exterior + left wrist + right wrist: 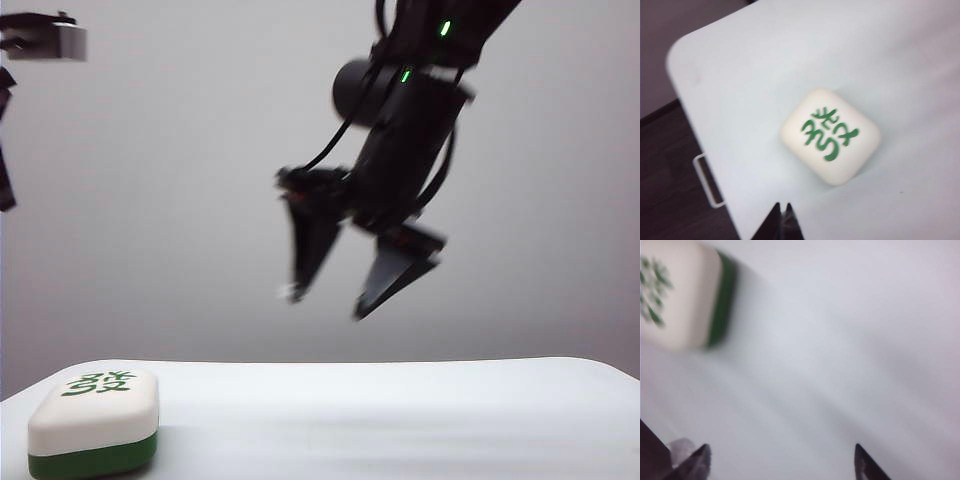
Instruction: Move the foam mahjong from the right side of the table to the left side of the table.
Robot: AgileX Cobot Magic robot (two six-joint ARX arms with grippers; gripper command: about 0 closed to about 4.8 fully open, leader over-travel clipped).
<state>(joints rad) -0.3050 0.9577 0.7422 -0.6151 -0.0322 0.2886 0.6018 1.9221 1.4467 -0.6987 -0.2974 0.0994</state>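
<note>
The foam mahjong (95, 420) lies flat on the table (400, 420) at its front left, white above a dark green base, with green characters on top. My right gripper (328, 305) hangs high over the middle of the table, open and empty, well to the right of the block. In the right wrist view its fingertips (782, 450) stand wide apart and the mahjong (680, 295) is off to the upper left. My left gripper (782, 205) is shut with nothing in it, above the table (765, 60) and short of the mahjong (830, 135).
The table's rounded corner (675, 55) and its edge lie close to the block, with dark floor beyond. A white handle-like bracket (707, 180) sticks out under that edge. Part of the left arm (40, 40) shows at the upper left.
</note>
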